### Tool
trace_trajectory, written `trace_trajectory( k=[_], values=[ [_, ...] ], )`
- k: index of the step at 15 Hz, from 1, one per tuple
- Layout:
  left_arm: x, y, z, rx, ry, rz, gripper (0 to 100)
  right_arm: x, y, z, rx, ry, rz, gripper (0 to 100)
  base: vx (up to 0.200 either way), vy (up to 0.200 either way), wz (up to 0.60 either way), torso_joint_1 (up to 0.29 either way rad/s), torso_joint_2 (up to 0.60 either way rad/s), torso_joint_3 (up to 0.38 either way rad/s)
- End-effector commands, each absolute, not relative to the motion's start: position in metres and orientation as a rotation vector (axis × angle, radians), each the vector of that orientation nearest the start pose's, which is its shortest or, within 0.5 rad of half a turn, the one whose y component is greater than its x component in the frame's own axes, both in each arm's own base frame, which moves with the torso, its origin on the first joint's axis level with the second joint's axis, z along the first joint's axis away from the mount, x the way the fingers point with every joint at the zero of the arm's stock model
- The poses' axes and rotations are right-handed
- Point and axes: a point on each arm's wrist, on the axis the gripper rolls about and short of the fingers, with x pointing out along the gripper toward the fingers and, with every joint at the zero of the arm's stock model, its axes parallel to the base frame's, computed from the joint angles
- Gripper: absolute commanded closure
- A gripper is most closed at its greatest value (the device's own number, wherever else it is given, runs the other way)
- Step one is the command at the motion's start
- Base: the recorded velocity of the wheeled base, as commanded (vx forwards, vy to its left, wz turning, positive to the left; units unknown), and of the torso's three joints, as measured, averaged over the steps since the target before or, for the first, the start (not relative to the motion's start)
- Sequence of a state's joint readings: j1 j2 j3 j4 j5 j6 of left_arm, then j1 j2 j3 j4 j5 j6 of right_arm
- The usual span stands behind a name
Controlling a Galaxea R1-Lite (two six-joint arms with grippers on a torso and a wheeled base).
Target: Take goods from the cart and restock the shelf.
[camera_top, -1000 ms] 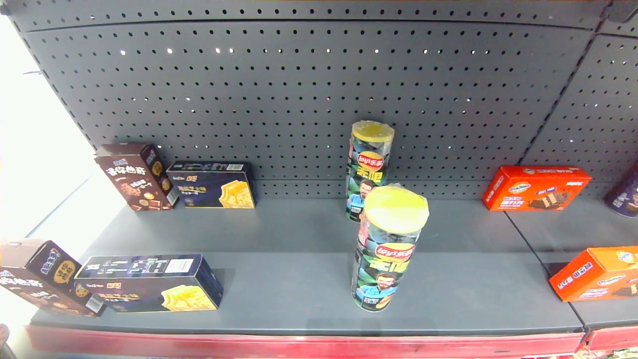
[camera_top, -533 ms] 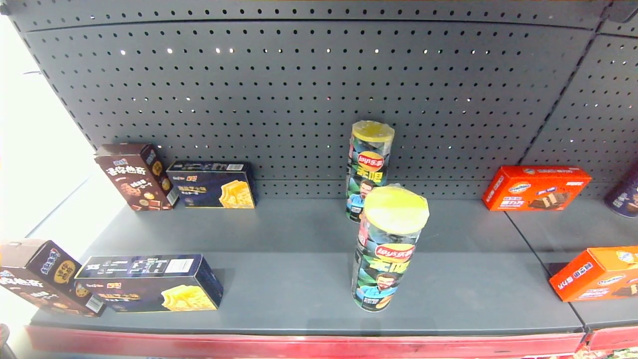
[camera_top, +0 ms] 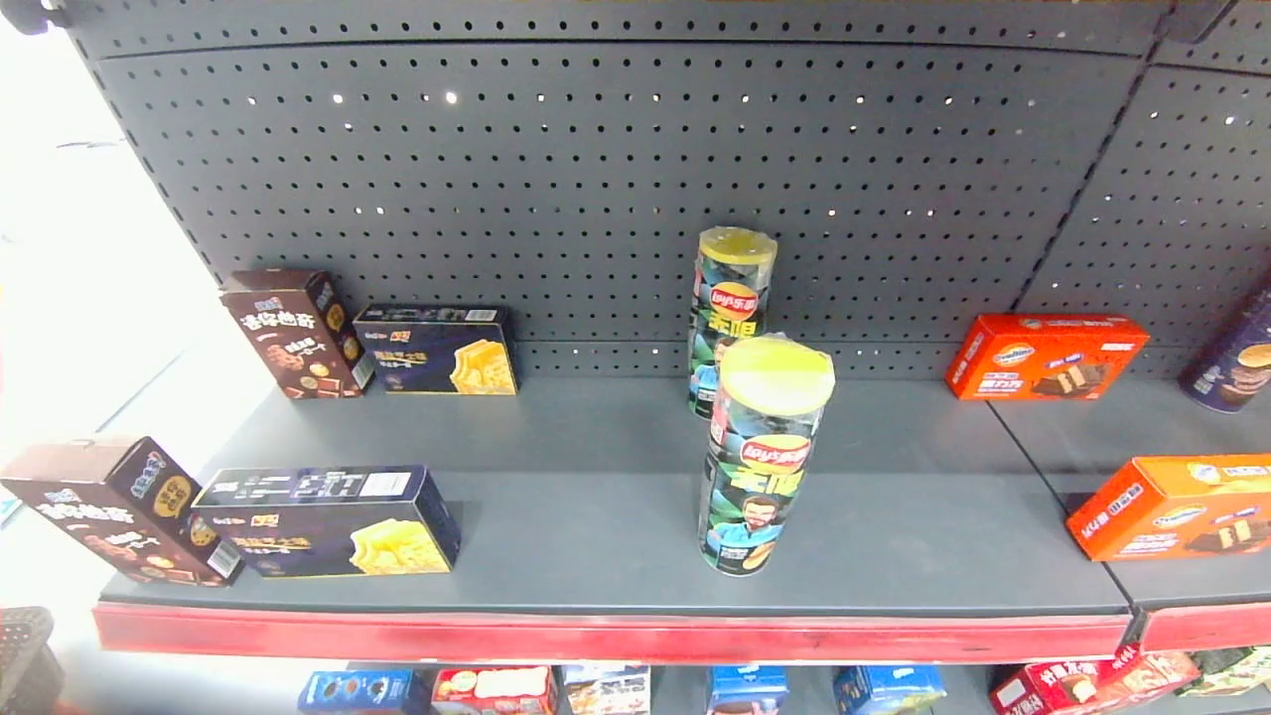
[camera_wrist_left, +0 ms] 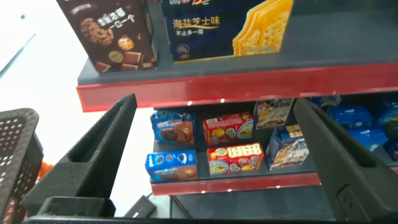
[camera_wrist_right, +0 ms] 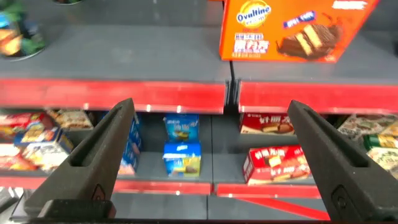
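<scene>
Two chip cans are seen upright on the grey shelf (camera_top: 596, 536), about mid-span. The near chip can (camera_top: 765, 457) is set toward the front edge, and the far chip can (camera_top: 730, 298) is set against the pegboard back (camera_top: 596, 199), in line behind it.

At the left end, a near brown cookie box (camera_top: 119, 511) and a near dark blue cracker box (camera_top: 328, 521) are stood side by side at the front. A far brown cookie box (camera_top: 293, 333) and a far dark blue cracker box (camera_top: 437, 350) are placed by the pegboard.

On the right bay, a near orange box (camera_top: 1172, 504) and a far orange box (camera_top: 1043, 356) are laid well apart.

The left pincer (camera_wrist_left: 214, 155) is held wide open with nothing in it, facing the shelf's red edge strip (camera_wrist_left: 236, 87) and the packed lower shelf (camera_wrist_left: 230, 143). A black mesh basket (camera_wrist_left: 15, 162) is seen at the far left (likely the cart).

The right pincer (camera_wrist_right: 211, 155) is spread wide and empty too, and is pointed below the near orange box.
</scene>
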State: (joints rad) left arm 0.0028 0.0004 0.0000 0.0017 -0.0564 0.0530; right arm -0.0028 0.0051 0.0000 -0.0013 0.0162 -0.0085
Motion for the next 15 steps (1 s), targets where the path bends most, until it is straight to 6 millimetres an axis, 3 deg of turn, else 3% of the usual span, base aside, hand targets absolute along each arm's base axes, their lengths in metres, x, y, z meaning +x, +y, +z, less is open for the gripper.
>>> trace_trajectory(
  k=[1, 9, 11, 15],
  values=[
    [-0.0228, -0.0013, 0.0753, 0.063, 0.000, -0.051, 0, -0.0222, 0.0004, 0.0758, -0.009, 0.006, 0.015, 0, 0.000, -0.200, 0.00, -0.022, -0.02, 0.002],
    [-0.0228, -0.0014, 0.0752, 0.057, 0.001, -0.057, 0, -0.0222, 0.0004, 0.0758, -0.009, 0.006, 0.012, 0, 0.000, -0.025, 0.00, 0.000, 0.00, 0.001],
    [-0.0228, -0.0013, 0.0752, 0.051, 0.002, -0.052, 0, -0.0222, 0.0004, 0.0758, -0.009, 0.006, 0.014, 0, -0.200, 0.000, 0.00, 0.005, 0.01, 0.002],
    [-0.0228, -0.0014, 0.0753, 0.054, 0.000, -0.052, 0, -0.0222, 0.0004, 0.0758, -0.009, 0.006, 0.012, 0, 0.000, 0.000, 0.00, 0.000, 0.00, 0.000]
  ],
)
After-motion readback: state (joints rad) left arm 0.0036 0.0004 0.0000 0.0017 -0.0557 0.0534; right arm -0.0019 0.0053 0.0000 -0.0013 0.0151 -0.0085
